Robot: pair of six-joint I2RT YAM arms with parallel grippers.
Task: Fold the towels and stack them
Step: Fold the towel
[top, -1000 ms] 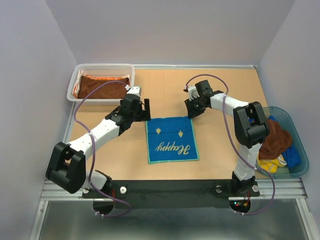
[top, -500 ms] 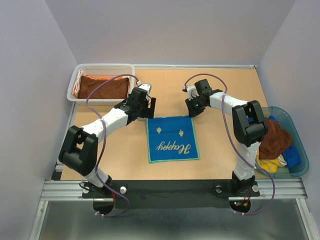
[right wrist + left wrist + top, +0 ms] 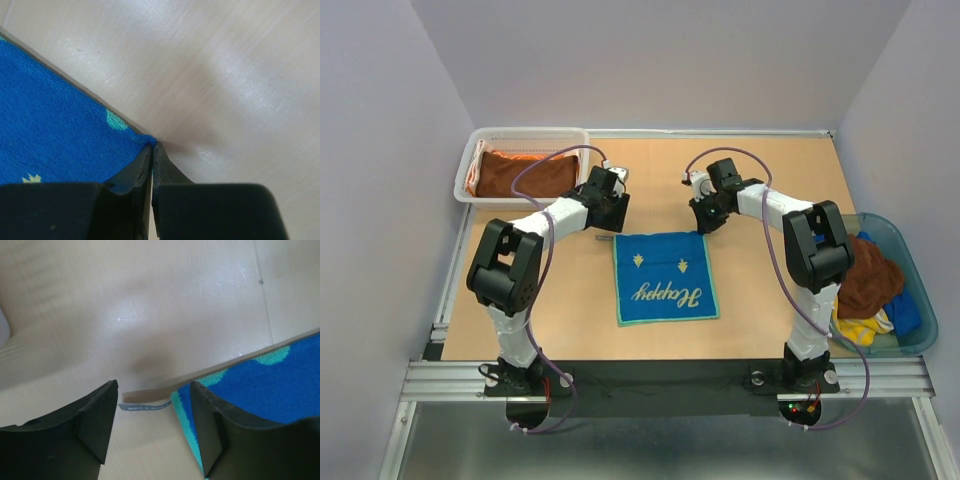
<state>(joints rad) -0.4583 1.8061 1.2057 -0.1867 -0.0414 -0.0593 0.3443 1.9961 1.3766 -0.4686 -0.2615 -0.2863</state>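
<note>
- A blue towel (image 3: 665, 278) is lying flat and spread out on the middle of the table (image 3: 770, 310). It has a teal border, and the word "Happy" in yellow is reading upside down in the top view.
- A small grey tag (image 3: 141, 407) is sticking out from the towel's far left corner and lying on the table.
- The right gripper (image 3: 154, 145) is sitting at the towel's far right corner. Its fingers are pressing together, pinching the tip of that corner.
- The left gripper (image 3: 152, 390) is sitting at the far left corner with its fingers spread apart. One finger is standing over the towel's edge, the other over bare table, and the tag is lying between them. It is gripping nothing.
- In the top view, both arms are reaching in toward the towel's far edge from either side.
- A brown towel (image 3: 525, 172) is lying folded in the white basket (image 3: 525, 131) at the table's far left corner, with an orange towel (image 3: 474, 172) showing at its left side.
- A tub (image 3: 923, 318) at the table's right edge is holding a loose heap of brown, yellow and blue cloths (image 3: 870, 285).
</note>
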